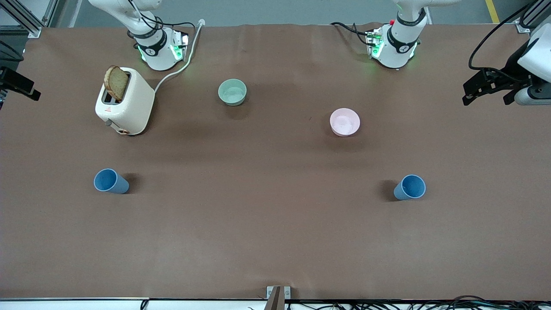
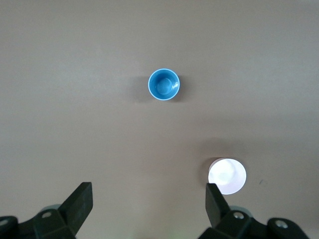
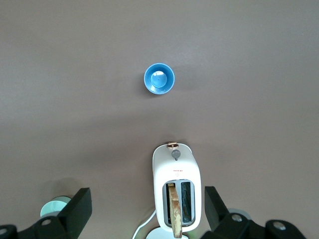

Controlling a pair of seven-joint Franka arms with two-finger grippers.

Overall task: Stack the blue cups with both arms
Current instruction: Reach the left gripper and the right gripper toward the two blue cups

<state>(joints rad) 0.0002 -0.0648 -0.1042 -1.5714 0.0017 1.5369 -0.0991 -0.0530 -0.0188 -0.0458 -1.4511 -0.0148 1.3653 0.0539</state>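
Observation:
Two blue cups stand upright and apart on the brown table. One (image 1: 410,187) is toward the left arm's end and also shows in the left wrist view (image 2: 164,84). The other (image 1: 111,181) is toward the right arm's end and also shows in the right wrist view (image 3: 159,78). My left gripper (image 2: 148,205) is open and empty, high over the table beside the pink bowl (image 2: 227,176). My right gripper (image 3: 148,206) is open and empty, high over the toaster (image 3: 176,186). Both grippers show in the front view; the arm bases (image 1: 398,43) do too.
A cream toaster (image 1: 127,105) with a slice of bread in it stands near the right arm's base, its cord trailing toward that base. A pale green bowl (image 1: 232,91) and the pink bowl (image 1: 345,122) sit farther from the front camera than the cups.

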